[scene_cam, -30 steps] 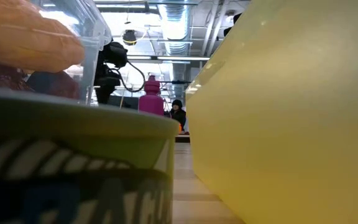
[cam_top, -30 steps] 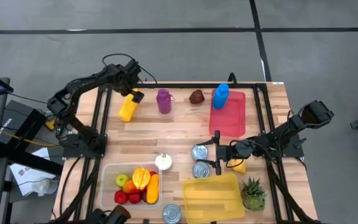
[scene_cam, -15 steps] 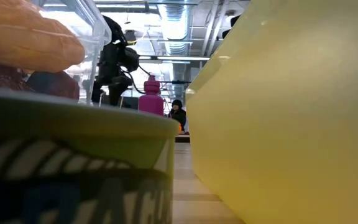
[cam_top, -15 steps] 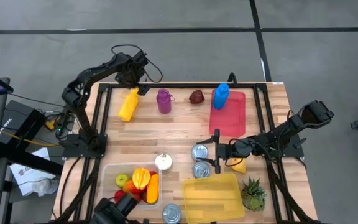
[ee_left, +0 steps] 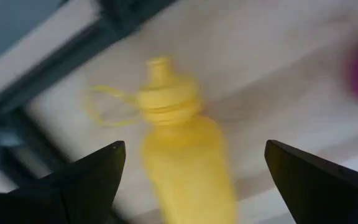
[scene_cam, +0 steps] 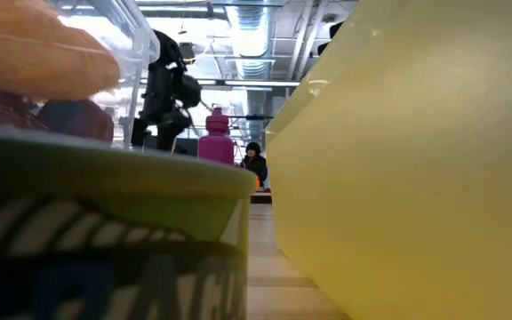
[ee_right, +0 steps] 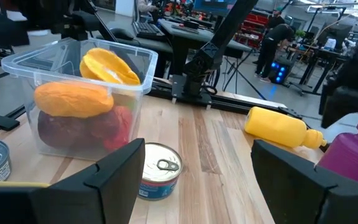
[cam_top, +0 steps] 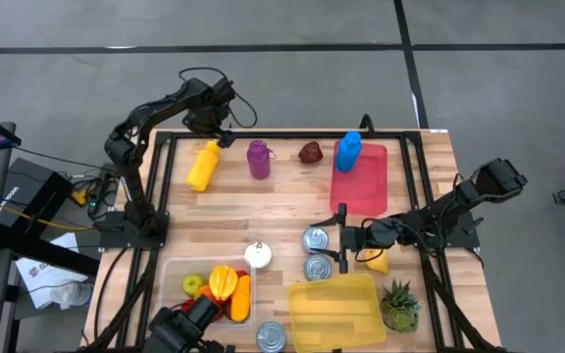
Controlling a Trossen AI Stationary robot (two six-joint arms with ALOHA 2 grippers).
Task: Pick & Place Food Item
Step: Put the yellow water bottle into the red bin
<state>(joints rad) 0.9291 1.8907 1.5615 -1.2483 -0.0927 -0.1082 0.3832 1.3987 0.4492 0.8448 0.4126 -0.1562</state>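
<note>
A yellow bottle (cam_top: 202, 165) lies on its side at the table's far left, with its cap (ee_left: 166, 99) and loop toward the far edge. My left gripper (cam_top: 217, 132) hangs open above the cap end, pointing down, one finger on either side (ee_left: 194, 152), touching nothing. Fruit fills a clear bin (cam_top: 170, 284) at the near left. A dark red item (cam_top: 310, 152) and a white one (cam_top: 258, 255) rest on the wood. My right gripper (cam_top: 340, 240) stands level and open near two cans (cam_top: 315, 239), a yellow piece (cam_top: 376, 261) beside it.
A purple bottle (cam_top: 258, 157) stands right of the yellow one. A blue bottle (cam_top: 347, 152) stands on a red board (cam_top: 363, 186). A yellow tub (cam_top: 332, 309), a third can (cam_top: 271, 336) and a small spiky plant (cam_top: 398, 304) are near the front. A dark shape (cam_top: 186, 324) overlaps the bin's near corner.
My left gripper has moved toward the table's far edge, from over the yellow bottle's upper body to over its cap, staying open, while the arm's elbow rose. The bottle has not moved. The dark shape at the near edge has crept over the bin's corner.
</note>
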